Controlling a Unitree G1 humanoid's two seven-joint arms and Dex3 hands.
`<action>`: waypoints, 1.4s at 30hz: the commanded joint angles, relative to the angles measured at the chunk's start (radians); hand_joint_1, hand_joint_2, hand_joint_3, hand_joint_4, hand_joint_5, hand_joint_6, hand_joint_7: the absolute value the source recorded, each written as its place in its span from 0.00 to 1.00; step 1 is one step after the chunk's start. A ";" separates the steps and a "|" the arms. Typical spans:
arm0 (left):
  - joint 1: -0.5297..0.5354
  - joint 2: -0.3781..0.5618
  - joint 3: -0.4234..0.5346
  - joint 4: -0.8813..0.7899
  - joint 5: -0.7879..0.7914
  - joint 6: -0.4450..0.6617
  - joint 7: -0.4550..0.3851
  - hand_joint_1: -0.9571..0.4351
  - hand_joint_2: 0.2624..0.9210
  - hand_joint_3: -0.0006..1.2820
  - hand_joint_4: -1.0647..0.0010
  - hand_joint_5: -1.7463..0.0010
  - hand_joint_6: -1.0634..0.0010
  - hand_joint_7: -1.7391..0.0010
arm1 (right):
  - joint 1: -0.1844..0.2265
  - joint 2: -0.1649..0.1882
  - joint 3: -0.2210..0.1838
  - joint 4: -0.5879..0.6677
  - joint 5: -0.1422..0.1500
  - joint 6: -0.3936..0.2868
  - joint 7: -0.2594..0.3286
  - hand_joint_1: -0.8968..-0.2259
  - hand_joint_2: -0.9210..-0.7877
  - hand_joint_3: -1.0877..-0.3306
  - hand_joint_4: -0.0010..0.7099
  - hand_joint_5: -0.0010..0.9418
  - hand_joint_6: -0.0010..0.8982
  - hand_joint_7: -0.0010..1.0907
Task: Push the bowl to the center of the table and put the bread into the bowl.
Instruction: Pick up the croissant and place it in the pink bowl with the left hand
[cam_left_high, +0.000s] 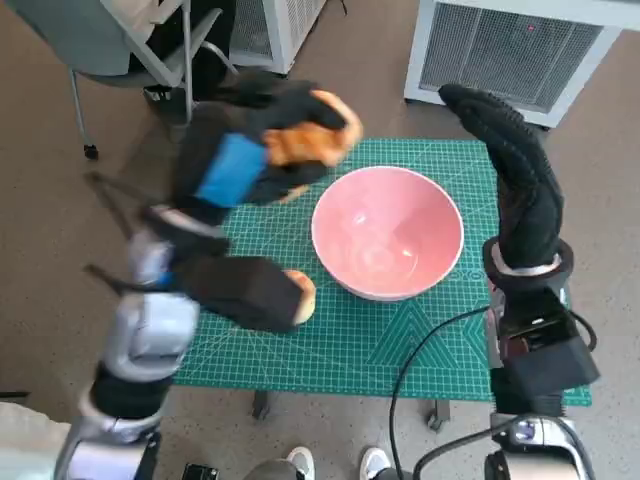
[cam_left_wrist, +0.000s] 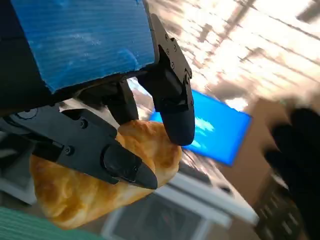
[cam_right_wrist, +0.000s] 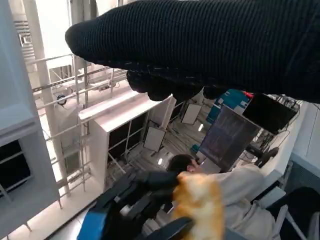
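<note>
The left hand (cam_left_high: 255, 150) grips the bread (cam_left_high: 310, 135), a golden-brown piece clamped between its black fingers (cam_left_wrist: 172, 100) and raised clear of the bench (cam_left_high: 400, 345); the left wrist view confirms fingers pressing on both sides of the bread. Just beside this hand, toward the robot's right and lower, stands the pink bowl (cam_left_high: 388, 232), upright on the green cutting mat (cam_left_high: 340, 340) that covers the bench. A second bread piece (cam_left_high: 302, 296) lies on the mat beneath the left forearm, close to the bowl's rim. The right hand (cam_left_high: 515, 165), in its black knitted glove, holds nothing, with its fingers extended and raised above the bench's far right part, beside the bowl without touching it. A person (cam_right_wrist: 240, 200) shows beyond the left hand in the right wrist view.
</note>
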 joint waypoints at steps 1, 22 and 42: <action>-0.049 -0.032 -0.059 0.122 0.021 -0.089 0.000 0.69 0.99 0.01 0.22 0.41 0.40 0.36 | 0.032 -0.003 -0.004 -0.011 -0.010 0.014 -0.012 0.52 0.00 0.45 0.43 0.01 0.00 0.66; -0.224 -0.137 -0.181 0.663 0.033 -0.314 -0.093 0.69 1.00 0.20 0.55 0.20 0.62 0.21 | 0.055 -0.018 -0.021 -0.056 -0.030 0.029 -0.031 0.51 0.00 0.45 0.43 0.01 0.00 0.66; -0.175 -0.026 -0.120 0.582 -0.054 -0.394 -0.329 0.42 1.00 0.04 1.00 1.00 0.86 0.97 | 0.085 -0.023 -0.028 -0.118 -0.029 0.069 -0.038 0.49 0.00 0.45 0.42 0.00 0.01 0.65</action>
